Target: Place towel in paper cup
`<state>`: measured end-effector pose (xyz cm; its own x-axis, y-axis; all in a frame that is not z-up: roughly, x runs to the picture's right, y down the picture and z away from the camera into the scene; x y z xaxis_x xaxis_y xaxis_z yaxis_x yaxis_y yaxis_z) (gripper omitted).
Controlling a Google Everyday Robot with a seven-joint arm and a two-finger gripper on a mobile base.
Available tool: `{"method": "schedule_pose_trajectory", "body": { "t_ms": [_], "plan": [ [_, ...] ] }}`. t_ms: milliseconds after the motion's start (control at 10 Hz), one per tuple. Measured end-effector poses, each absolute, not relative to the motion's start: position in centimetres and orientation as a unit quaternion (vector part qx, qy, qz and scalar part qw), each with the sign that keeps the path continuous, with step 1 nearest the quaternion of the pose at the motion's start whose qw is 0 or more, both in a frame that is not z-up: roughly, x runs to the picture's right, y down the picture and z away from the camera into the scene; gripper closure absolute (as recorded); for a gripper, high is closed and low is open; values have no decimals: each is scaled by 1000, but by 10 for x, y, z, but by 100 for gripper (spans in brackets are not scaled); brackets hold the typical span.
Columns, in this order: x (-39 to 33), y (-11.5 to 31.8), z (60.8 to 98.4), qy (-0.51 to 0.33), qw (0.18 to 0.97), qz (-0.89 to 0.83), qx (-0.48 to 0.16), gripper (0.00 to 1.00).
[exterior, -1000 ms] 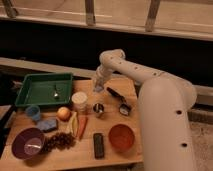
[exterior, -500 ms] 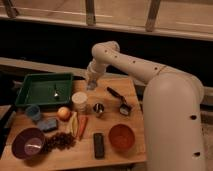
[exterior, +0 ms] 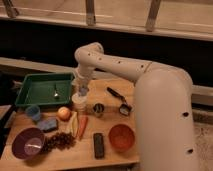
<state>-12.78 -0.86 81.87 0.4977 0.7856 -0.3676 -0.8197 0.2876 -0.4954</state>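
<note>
Over the wooden table [exterior: 112, 92], the white arm [exterior: 125, 67] reaches down left of centre, its gripper [exterior: 82, 91] shut on the pale towel [exterior: 82, 93] directly above the paper cup [exterior: 78, 103]. Placing looks under way. Next it likely must lower slightly, release, and let the cloth drop inside without tipping the cup.

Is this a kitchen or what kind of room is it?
Probably a test kitchen or lab: a wooden table with bowls, an apple, a carrot. The gripper, shut, hangs over the paper cup.

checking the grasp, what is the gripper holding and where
The gripper, right above the cream-white paper cup, pinches a small pale blue-grey cloth towel by its top.
</note>
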Motion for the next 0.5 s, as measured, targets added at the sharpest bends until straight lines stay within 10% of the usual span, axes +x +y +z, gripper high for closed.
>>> {"method": "schedule_pose_trajectory", "body": {
  "t_ms": [500],
  "plan": [
    [-134, 8, 827, 42, 799, 484, -353, 61]
  ]
}}
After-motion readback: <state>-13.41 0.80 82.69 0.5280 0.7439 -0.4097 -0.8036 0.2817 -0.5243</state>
